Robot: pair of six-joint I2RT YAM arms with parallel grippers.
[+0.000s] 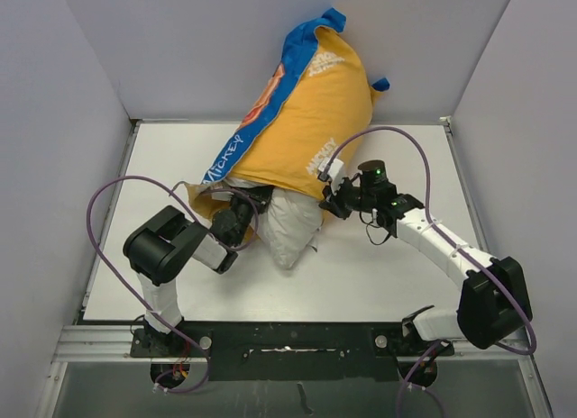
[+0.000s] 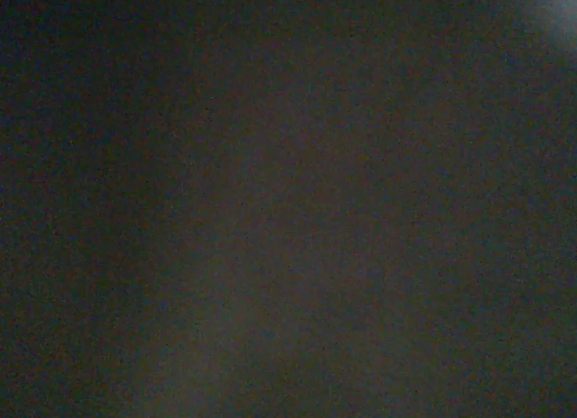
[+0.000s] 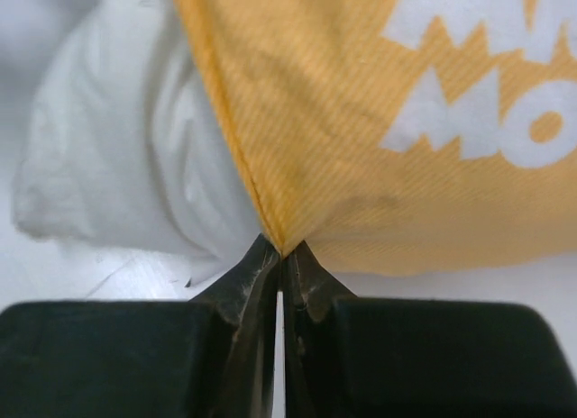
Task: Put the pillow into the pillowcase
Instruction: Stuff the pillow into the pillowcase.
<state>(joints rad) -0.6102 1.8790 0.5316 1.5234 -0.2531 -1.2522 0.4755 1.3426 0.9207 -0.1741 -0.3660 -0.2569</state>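
Observation:
The pillowcase (image 1: pixel 306 121) lies mustard-yellow side up, its blue edge along the left, reaching toward the back wall. The white pillow (image 1: pixel 293 229) sticks out of its near opening, mostly inside. My right gripper (image 1: pixel 326 200) is shut on the case's yellow hem corner at the opening's right side. In the right wrist view the fingers (image 3: pixel 257 274) pinch the yellow pillowcase (image 3: pixel 361 121) beside the white pillow (image 3: pixel 117 148). My left arm's wrist (image 1: pixel 233 224) reaches under the case's left opening edge. Its fingers are hidden, its camera view is dark, and the gripper is shut.
The white table (image 1: pixel 379 274) is walled by grey panels at the left, back and right. Purple cables (image 1: pixel 117 188) loop over both arms. The arm bases sit on a black rail (image 1: pixel 288 341) at the near edge.

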